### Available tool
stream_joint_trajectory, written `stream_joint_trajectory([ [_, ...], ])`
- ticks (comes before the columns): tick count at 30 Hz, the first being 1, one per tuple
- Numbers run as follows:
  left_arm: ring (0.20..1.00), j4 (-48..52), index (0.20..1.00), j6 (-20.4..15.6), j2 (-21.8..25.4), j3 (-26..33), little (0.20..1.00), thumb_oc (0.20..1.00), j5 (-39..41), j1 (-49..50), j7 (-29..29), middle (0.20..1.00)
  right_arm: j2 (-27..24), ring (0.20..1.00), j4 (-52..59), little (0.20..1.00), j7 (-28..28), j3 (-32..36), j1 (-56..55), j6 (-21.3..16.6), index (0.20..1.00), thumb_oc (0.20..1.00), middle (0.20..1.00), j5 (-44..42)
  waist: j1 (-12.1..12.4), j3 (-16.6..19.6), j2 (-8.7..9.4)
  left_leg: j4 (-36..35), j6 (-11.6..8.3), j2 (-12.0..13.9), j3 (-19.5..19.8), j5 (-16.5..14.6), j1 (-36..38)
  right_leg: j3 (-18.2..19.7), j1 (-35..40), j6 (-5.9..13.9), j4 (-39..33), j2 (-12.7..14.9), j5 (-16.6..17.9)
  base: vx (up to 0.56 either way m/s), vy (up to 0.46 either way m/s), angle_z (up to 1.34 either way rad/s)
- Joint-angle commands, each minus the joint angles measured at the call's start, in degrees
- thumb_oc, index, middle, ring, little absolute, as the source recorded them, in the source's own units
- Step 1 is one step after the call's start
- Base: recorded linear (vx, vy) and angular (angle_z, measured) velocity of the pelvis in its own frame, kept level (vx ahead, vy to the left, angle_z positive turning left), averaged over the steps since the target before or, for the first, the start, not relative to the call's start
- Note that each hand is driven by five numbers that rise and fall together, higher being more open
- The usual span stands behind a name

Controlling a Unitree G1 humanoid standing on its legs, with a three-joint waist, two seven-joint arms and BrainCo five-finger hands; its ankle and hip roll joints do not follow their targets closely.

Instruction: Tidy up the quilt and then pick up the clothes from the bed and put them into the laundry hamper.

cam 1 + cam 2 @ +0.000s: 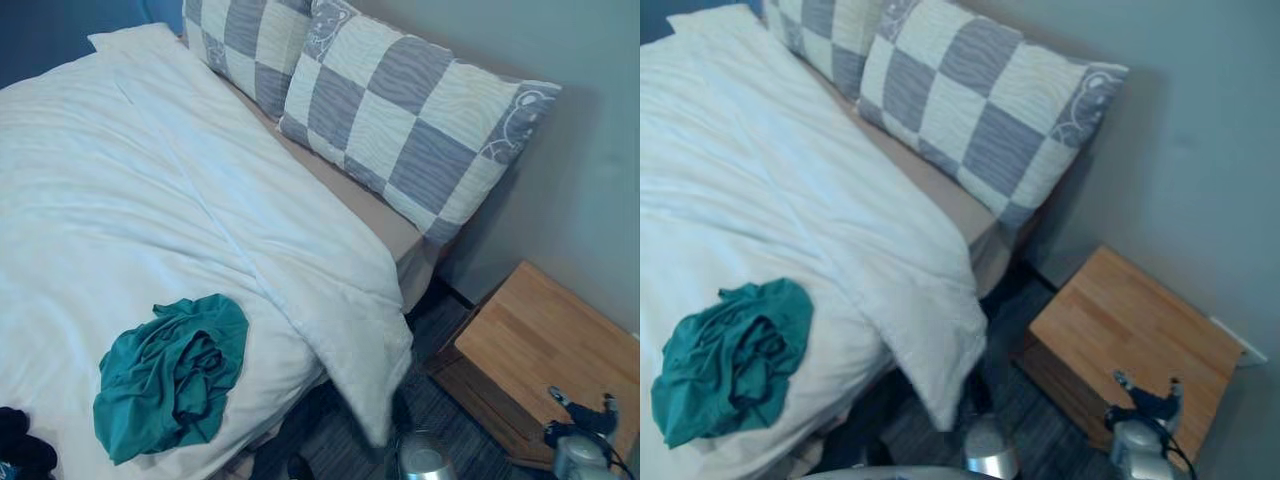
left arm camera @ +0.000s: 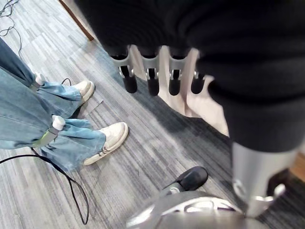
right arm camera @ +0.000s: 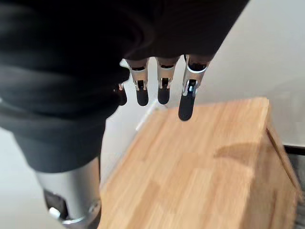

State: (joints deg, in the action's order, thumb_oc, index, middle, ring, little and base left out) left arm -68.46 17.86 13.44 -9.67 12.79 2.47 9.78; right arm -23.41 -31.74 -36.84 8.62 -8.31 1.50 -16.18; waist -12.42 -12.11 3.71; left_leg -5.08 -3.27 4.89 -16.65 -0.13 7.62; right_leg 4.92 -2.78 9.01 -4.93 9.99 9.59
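Observation:
A white quilt [image 1: 150, 200] covers the bed, with a long fold ridge running across it and one corner [image 1: 370, 370] hanging over the bed's side. A crumpled teal garment [image 1: 172, 378] lies on the quilt near the front edge. My left hand [image 2: 152, 76] hangs open with straight fingers above the grey floor beside the bed, holding nothing. Over the wooden nightstand [image 3: 200, 167] my right hand [image 3: 162, 90] hovers open and empty; it also shows low at the right [image 1: 578, 425], well away from the garment.
Two grey-and-white checked pillows [image 1: 410, 120] lean at the bed's head by the wall. A dark lump [image 1: 20, 440] sits at the quilt's near left corner; what it is I cannot tell. A person in jeans and white shoes [image 2: 107, 138] stands on the floor near my left hand.

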Motion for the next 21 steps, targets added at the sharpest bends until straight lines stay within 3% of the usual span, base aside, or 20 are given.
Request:
stream_joint_trajectory([
  [1,1.000,-1.7,1.000,0.3,0.2,0.8,1.000,1.000,0.4,0.7,1.4,1.000,-7.1,1.000,12.3,1.000,-1.3,4.0,5.1,-4.3,1.000,1.000,1.000,4.4,1.3,-0.8,-0.98,2.8,1.40,2.2,5.5,-2.3,-2.8,-2.1,1.3,4.91,0.5,3.5,-1.5,-0.01,-0.018,0.07],
  [4,1.000,-0.6,1.000,0.6,-0.1,1.4,1.000,1.000,-0.6,1.6,1.9,1.000,-10.6,1.000,24.3,1.000,5.8,6.0,5.9,-5.7,1.000,1.000,1.000,5.5,2.0,-0.6,-0.38,2.7,1.31,2.3,6.2,-2.4,-3.0,-2.6,1.3,5.08,0.3,3.4,-1.5,-0.01,-0.010,0.18],
  [7,1.000,0.1,1.000,1.2,-0.5,1.0,1.000,1.000,-1.8,2.1,2.1,1.000,-15.3,1.000,36.6,1.000,14.5,3.5,9.9,-1.4,1.000,1.000,1.000,5.3,3.4,-0.4,-0.06,2.5,1.13,2.6,6.7,-2.3,-3.4,-3.3,0.8,5.28,0.5,3.3,-1.4,-0.01,-0.004,0.23],
  [8,1.000,0.2,1.000,1.2,-0.6,0.8,1.000,1.000,-1.9,2.1,2.2,1.000,-15.7,1.000,37.6,1.000,15.1,2.5,10.8,-0.7,1.000,1.000,1.000,5.0,3.7,-0.4,-0.02,2.5,1.09,2.6,6.8,-2.2,-3.5,-3.4,0.7,5.31,0.6,3.3,-1.4,0.05,-0.013,0.12],
  [9,1.000,0.2,1.000,1.2,-0.6,0.5,1.000,1.000,-1.8,2.0,2.2,1.000,-16.2,0.200,38.7,0.200,16.1,0.7,12.5,0.8,0.200,0.200,0.200,4.9,4.2,-0.4,0.05,2.5,1.04,2.7,6.9,-2.2,-3.5,-3.7,0.7,5.35,0.6,3.4,-1.3,0.08,-0.023,0.06],
  [11,1.000,0.3,1.000,2.8,0.1,-0.9,1.000,1.000,-0.9,0.8,2.4,1.000,-17.3,0.200,37.6,0.200,16.3,-5.3,19.5,5.2,0.200,0.200,0.200,5.4,5.9,-0.9,0.27,3.0,0.93,2.8,7.7,-2.0,-4.0,-4.3,0.4,5.35,1.2,3.7,-1.1,0.13,-0.052,0.04],
  [12,1.000,0.3,1.000,2.9,0.1,-0.8,1.000,1.000,-0.8,0.7,2.4,1.000,-17.4,0.200,37.3,0.200,16.2,-5.9,20.3,5.3,0.200,0.200,0.200,5.5,5.8,-1.1,0.29,3.1,0.92,2.9,7.7,-2.0,-4.0,-4.3,0.4,5.35,1.3,3.7,-1.1,0.10,-0.066,0.02],
  [14,1.000,0.3,1.000,4.6,1.4,-2.8,1.000,1.000,0.8,-2.1,2.3,1.000,-17.7,0.200,32.8,0.200,14.7,-11.9,31.2,9.8,0.200,0.200,0.200,7.1,7.7,-3.0,0.36,4.6,0.71,3.0,8.8,-1.8,-6.1,-4.6,-0.5,5.46,2.0,4.4,-1.1,-0.10,-0.059,0.03],
  [16,1.000,0.7,1.000,5.2,2.2,-4.4,1.000,1.000,3.2,-5.8,2.5,1.000,-18.5,0.200,25.9,0.200,14.4,-15.8,42.1,10.5,0.200,0.200,0.200,7.7,9.0,-6.1,-0.08,6.2,0.50,2.8,9.4,-1.3,-9.9,-5.0,-2.2,5.60,1.8,5.0,-0.8,-0.37,-0.010,0.09],
  [19,1.000,1.7,1.000,6.5,3.2,-7.6,1.000,1.000,8.2,-11.9,2.2,1.000,-22.7,0.200,13.4,0.200,14.0,-24.3,62.4,11.1,0.200,0.200,0.200,6.8,11.9,-12.5,-2.25,7.3,-0.59,2.3,10.7,1.1,-17.0,-6.3,-6.0,5.29,0.5,5.3,0.1,-0.37,0.036,0.29],
  [21,1.000,1.7,1.000,6.7,3.1,-7.6,1.000,1.000,8.4,-12.2,2.1,1.000,-22.9,0.200,12.7,0.200,14.3,-25.1,63.6,11.1,0.200,0.200,0.200,6.8,11.7,-12.8,-2.49,7.4,-0.66,2.3,10.8,1.2,-17.4,-6.5,-6.3,5.25,0.5,5.2,0.2,-0.11,0.014,0.29],
])
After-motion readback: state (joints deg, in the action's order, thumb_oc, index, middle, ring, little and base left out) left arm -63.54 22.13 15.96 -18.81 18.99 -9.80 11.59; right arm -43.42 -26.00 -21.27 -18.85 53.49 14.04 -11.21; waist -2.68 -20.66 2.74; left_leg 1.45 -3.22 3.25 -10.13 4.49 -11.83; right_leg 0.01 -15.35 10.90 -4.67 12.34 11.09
